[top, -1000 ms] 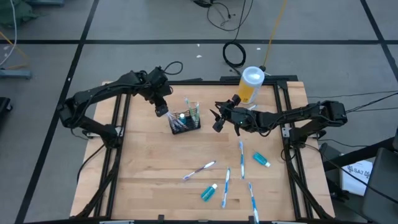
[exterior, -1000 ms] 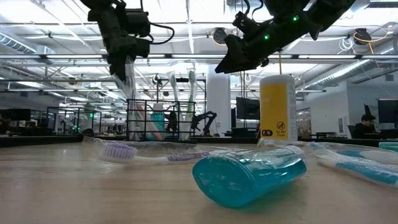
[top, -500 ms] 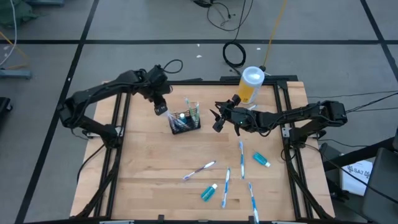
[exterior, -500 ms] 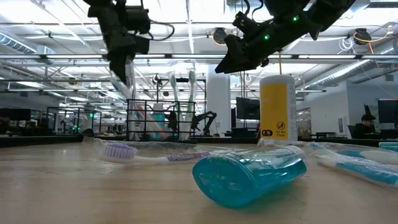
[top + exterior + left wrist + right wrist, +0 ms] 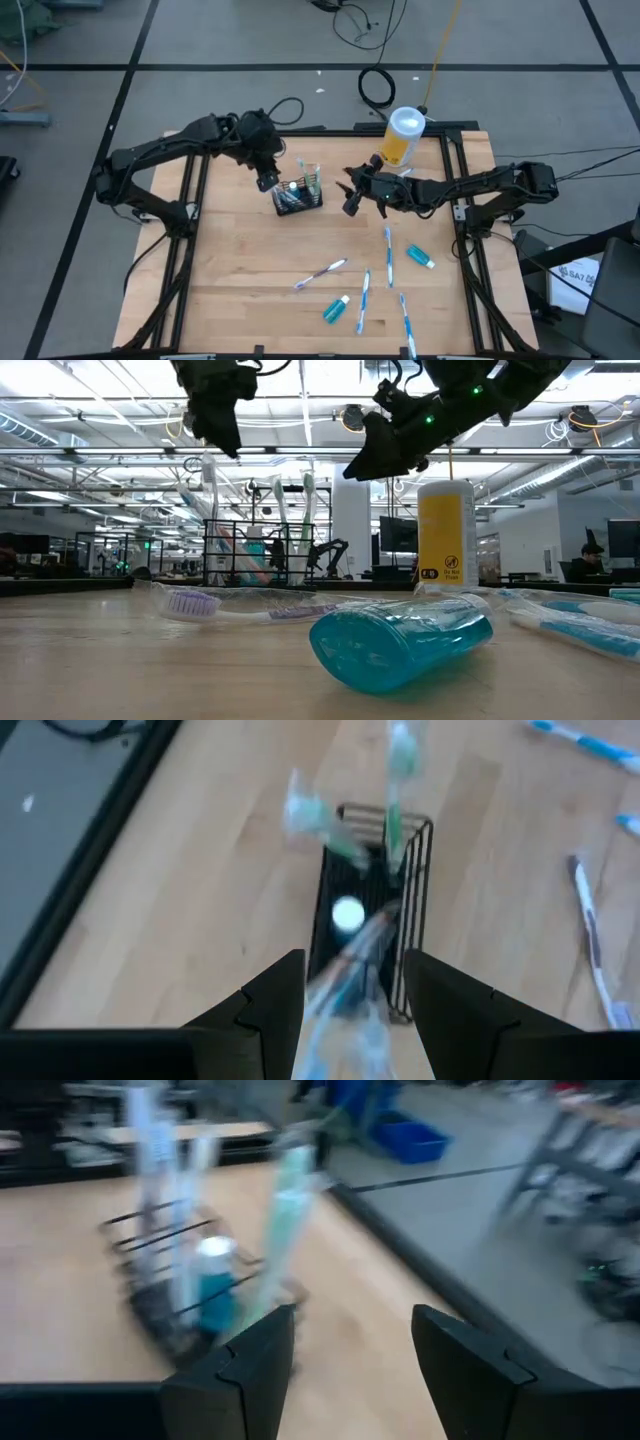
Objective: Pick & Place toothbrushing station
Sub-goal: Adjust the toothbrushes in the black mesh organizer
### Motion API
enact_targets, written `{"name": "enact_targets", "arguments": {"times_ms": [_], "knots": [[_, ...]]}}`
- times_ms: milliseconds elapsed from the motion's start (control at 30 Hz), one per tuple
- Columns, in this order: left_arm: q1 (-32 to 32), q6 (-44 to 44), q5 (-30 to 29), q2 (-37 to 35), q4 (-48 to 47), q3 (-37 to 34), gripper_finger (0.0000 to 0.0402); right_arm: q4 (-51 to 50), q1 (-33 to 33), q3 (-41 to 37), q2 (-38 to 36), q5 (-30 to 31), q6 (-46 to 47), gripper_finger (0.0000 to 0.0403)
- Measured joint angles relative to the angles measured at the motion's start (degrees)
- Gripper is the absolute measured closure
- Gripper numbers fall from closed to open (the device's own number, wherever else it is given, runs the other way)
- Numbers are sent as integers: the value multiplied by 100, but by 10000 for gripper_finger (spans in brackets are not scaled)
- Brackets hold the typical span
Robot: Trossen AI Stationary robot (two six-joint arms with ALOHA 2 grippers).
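The black wire-mesh caddy (image 5: 298,198) stands on the wooden table behind its middle, with several toothbrushes and a teal tube upright in it. It also shows in the low view (image 5: 250,555). My left gripper (image 5: 266,183) hangs open just above the caddy's left end. In the left wrist view (image 5: 355,1010) a clear-wrapped toothbrush (image 5: 350,975) leans out of the caddy and up between the fingers. My right gripper (image 5: 347,200) is open and empty in the air, right of the caddy (image 5: 150,1280).
A yellow canister with a white lid (image 5: 403,135) stands at the far right. Loose toothbrushes (image 5: 320,272) (image 5: 388,250) (image 5: 364,295) and two teal tubes (image 5: 336,308) (image 5: 420,257) lie on the near half. The near left of the table is bare wood.
My left gripper has gone up and a little toward the table's right, over the caddy's left end. The wrapped toothbrush that was below its fingers stays leaning in the caddy. My right gripper has kept still.
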Motion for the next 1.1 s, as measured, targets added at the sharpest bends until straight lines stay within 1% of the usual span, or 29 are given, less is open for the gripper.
{"name": "enact_targets", "arguments": {"times_ms": [100,167,233,300,400,500,633,700,800,867,967,1100], "knots": [[-174,-274,-509,-128,-252,0,225,18,4,0,4,-775,102,206],[-290,-444,-937,-315,-279,-28,225,25,7,0,4,-1073,97,206],[-407,-561,-1175,-551,-282,-33,225,20,5,0,4,-1161,99,206],[-509,-666,-1251,-838,-259,-37,225,20,4,0,4,-1201,166,206],[-739,-944,-1782,-1396,148,-310,225,13,4,0,4,-1209,350,206],[-989,-1410,-2312,-2067,671,-1022,225,-15,7,0,4,-1215,451,206],[-1400,-2153,-2770,-2878,1655,-2298,225,-23,73,0,4,-1212,630,206],[-1601,-2312,-2995,-3155,2212,-2942,225,-17,97,0,4,-1217,625,206],[-1816,-2476,-3393,-3419,2829,-3656,225,12,120,0,4,-1213,604,206],[-1895,-2854,-3625,-3561,3043,-3937,225,30,118,0,4,-1212,597,206],[-2121,-3415,-4164,-3695,3320,-4385,225,128,116,0,4,-1211,546,206],[-2555,-3593,-4691,-3705,3996,-4946,225,371,116,0,4,-1207,376,206]]}}
